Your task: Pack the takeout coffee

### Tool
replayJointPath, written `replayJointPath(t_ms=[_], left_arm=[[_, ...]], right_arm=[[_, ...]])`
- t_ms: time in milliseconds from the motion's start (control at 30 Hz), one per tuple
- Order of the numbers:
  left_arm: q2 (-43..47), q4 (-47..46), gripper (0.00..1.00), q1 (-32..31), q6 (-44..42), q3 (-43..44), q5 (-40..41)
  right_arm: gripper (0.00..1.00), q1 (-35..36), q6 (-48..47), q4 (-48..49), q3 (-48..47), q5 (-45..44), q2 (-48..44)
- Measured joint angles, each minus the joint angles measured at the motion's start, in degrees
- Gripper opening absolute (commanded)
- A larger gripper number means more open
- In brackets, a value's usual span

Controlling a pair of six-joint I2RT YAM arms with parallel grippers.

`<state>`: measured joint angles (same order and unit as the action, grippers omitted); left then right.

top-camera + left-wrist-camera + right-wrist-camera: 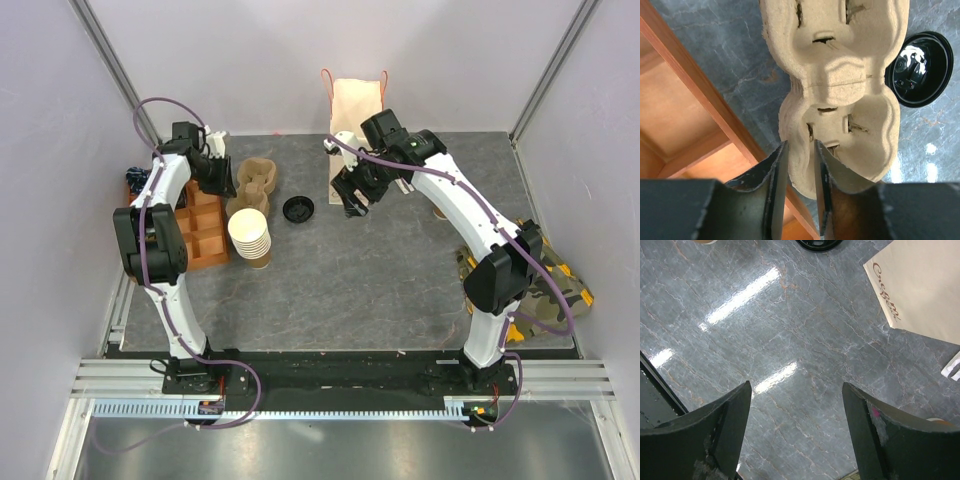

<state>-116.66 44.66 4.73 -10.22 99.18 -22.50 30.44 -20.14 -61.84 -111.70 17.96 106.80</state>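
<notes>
At far left a wooden divider box (205, 235) sits on the surface (380, 290). My left gripper (801, 146) is down at the near lobe of the pulp cup carrier (840, 75). Its fingers (776, 172) stand close together astride the carrier's rim, one outside and one in the cup well, pinching it as far as I can see.

Just right of the box is the stack of lidless cups (249, 235), then the loose black lid (298, 209), lying beside the carrier.

My right gripper (796, 387) hangs with its jaws spread wide over bare surface, holding nothing. The paper bag (357, 105) lies behind it.

I cannot find the takeout coffee in any view. A tan sliver at the right wrist view's lower right edge is too cropped to name.
</notes>
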Motion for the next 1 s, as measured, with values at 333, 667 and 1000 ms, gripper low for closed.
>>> replayJointPath(t_ms=[333,667,1000], left_arm=[[-0.5,-0.7,0.41,-0.4,0.0,0.9,1.7],[-1.9,-1.1,0.30,-1.6,0.0,1.3,3.1],[-1.8,-1.2,0.05,-1.7,-0.2,1.3,3.3]], right_arm=[[0.82,0.5,0.0,-0.2,0.0,0.0,0.1],[0.82,0.6,0.0,-0.8,0.0,0.0,0.1],[0.83,0.6,0.0,-1.0,0.0,0.0,0.2]])
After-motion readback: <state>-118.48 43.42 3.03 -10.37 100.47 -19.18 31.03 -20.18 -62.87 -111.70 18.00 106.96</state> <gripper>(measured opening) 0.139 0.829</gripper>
